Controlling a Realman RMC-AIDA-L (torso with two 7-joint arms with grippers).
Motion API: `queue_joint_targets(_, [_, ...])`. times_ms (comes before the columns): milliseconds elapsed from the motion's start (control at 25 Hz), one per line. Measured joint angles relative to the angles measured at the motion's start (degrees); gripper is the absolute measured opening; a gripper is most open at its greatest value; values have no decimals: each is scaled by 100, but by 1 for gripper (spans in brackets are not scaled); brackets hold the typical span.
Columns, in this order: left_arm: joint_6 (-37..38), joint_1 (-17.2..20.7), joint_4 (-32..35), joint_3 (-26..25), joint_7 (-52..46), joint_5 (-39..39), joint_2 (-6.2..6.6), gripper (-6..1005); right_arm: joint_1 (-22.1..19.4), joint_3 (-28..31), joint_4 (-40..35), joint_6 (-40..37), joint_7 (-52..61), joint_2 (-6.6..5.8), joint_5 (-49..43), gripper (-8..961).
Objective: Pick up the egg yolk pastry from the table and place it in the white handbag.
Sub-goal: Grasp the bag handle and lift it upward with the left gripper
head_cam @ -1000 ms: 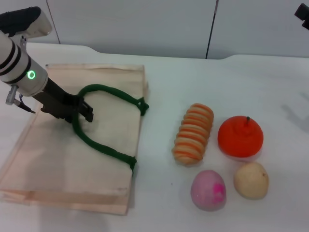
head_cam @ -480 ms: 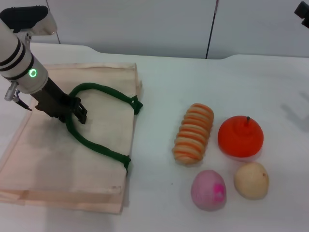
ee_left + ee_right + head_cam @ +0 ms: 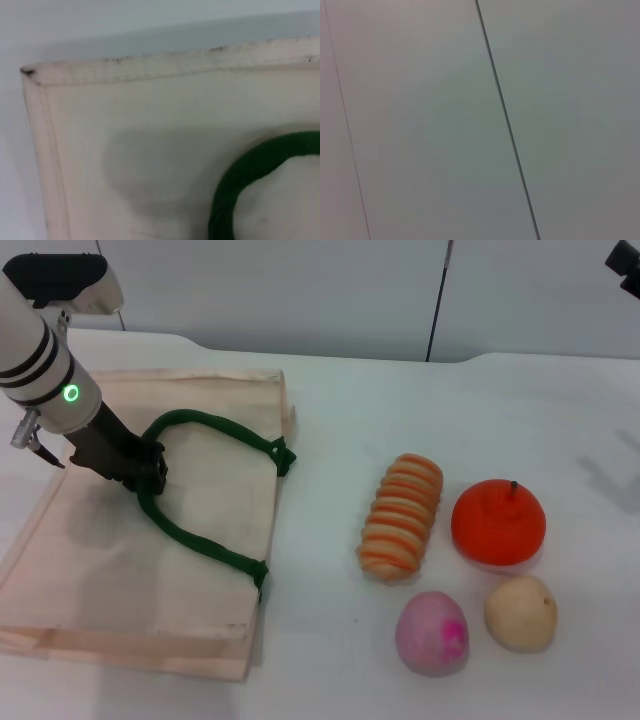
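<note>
The egg yolk pastry (image 3: 520,613), a small cream-tan ball, sits on the table at the front right. The white handbag (image 3: 100,560) lies flat on the left, with its green rope handle (image 3: 205,542) on top. My left gripper (image 3: 150,470) is down on the bag and closing on the far bend of that handle. The left wrist view shows the bag's fabric (image 3: 140,145) and a curve of the handle (image 3: 240,185). Only a dark tip of my right arm (image 3: 626,262) shows, raised at the top right corner, far from the pastry.
A pink-purple ball (image 3: 432,633) lies just left of the pastry. An orange fruit (image 3: 498,522) sits behind it and a long orange-striped bread (image 3: 401,517) to the fruit's left. A grey panelled wall (image 3: 470,120) stands behind the white table.
My left gripper has moved left with the green handle in it. The handbag has slid left with it, away from the bread. The food items have not moved.
</note>
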Motion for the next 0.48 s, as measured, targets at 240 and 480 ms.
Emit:
queue_joint_targets(240, [-125, -8, 8, 1, -11, 42, 0, 302, 14, 0, 5, 8, 4, 8, 5, 839])
queue_joint_targets(480, [-230, -13, 23, 1, 47, 47, -23, 216, 15, 0, 8, 14, 5, 10, 9, 838])
